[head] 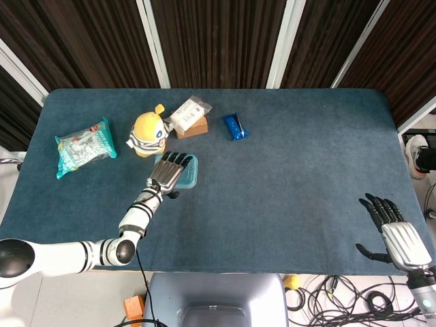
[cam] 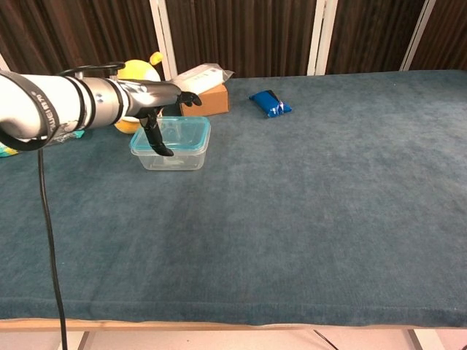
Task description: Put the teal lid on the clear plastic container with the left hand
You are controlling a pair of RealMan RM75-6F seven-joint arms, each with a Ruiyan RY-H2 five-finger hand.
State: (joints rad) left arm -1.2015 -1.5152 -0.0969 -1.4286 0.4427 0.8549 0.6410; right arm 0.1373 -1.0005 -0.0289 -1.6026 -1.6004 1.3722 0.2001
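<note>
Lid seated on the container, my left hand above it.

I see the teal lid point(cam: 175, 131) lying on the clear plastic container point(cam: 172, 156), which stands on the blue worktop point(cam: 306, 204) just in front of the yellow plush toy point(head: 148, 133). My left hand point(head: 168, 172) hangs over the lid's near-left part with fingers point(cam: 187, 97) stretched flat and apart and thumb pointing down, gripping nothing; whether it touches the lid I cannot tell. My right hand point(head: 394, 234) rests spread and idle at the worktop's far right edge, well apart.
</note>
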